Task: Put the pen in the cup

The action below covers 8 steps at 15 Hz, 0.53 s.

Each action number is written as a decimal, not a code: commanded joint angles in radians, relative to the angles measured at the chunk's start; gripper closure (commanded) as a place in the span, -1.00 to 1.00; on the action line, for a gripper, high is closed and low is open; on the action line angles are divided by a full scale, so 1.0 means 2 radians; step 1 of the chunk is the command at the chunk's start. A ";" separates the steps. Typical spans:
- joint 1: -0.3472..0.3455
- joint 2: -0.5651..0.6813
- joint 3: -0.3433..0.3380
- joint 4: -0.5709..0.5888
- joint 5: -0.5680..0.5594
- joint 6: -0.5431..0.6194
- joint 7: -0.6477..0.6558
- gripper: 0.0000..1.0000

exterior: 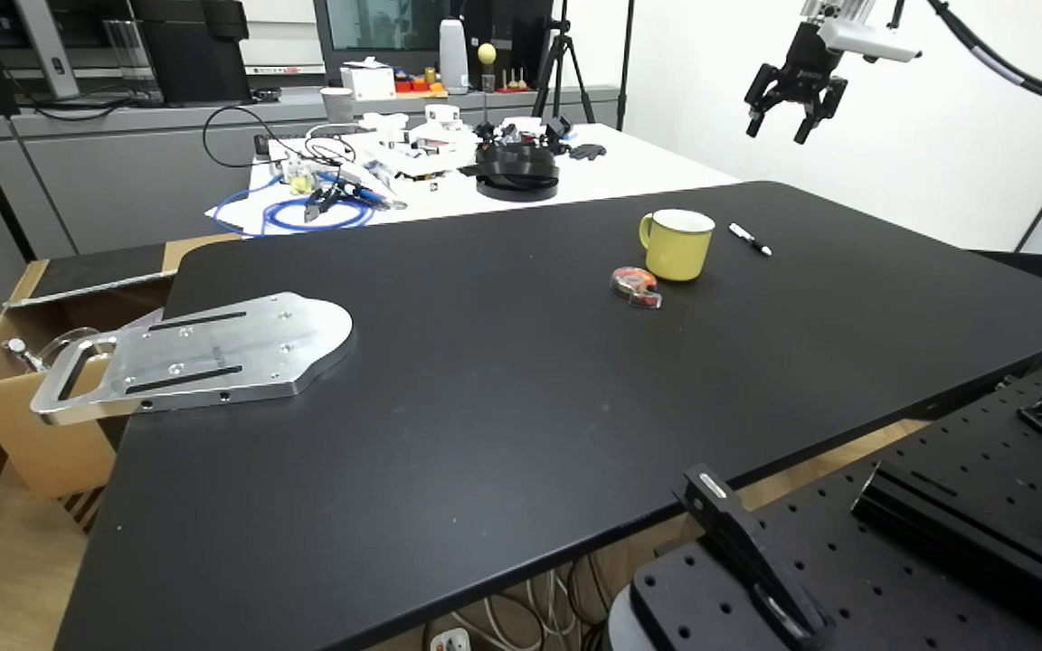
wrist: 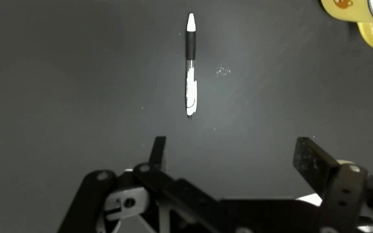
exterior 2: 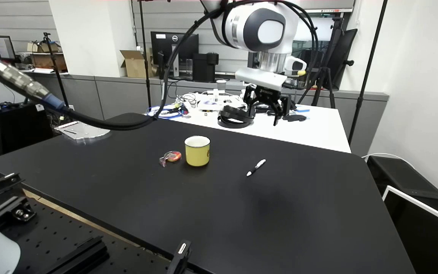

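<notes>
Behind the black bench (exterior: 485, 407), a low grey wall (exterior: 137, 181) runs past a white bench (exterior 2: 318, 133) that carries a black round object (exterior: 516, 167) among other clutter (exterior: 435, 149). On the black bench, the yellow mug (exterior: 677, 253) stands upright in both exterior views, presumably so that its mouth can take what is dropped in; a small clear-and-red thing, probably a tape dispenser (exterior: 637, 287), sits just beside it.

The pen (wrist: 190, 66) lies flat on the black bench, to the right of the mug in both exterior views and apart from it. That gap should let the fingers (wrist: 312, 163) come down around the pen without brushing the mug. They hang well above the black bench, spread wide, with nothing between them, likely set that way for the pick-up to come.

In the wrist view the pen's long axis runs near to far, white tip and black grip at the far end, clip end toward the fingers; in both exterior views the tip is the nearer end. That axis is about square to the line from one finger to the other, so closing would likely pinch the barrel evenly. The pen sits left of midway between them, so a sideways shift may be needed before lowering.
</notes>
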 commanded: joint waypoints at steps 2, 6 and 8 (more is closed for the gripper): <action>-0.011 0.005 0.009 -0.010 -0.005 -0.002 -0.021 -1.00; -0.016 0.008 0.012 -0.019 -0.005 -0.004 -0.036 -1.00; -0.016 0.008 0.012 -0.019 -0.004 -0.004 -0.036 -1.00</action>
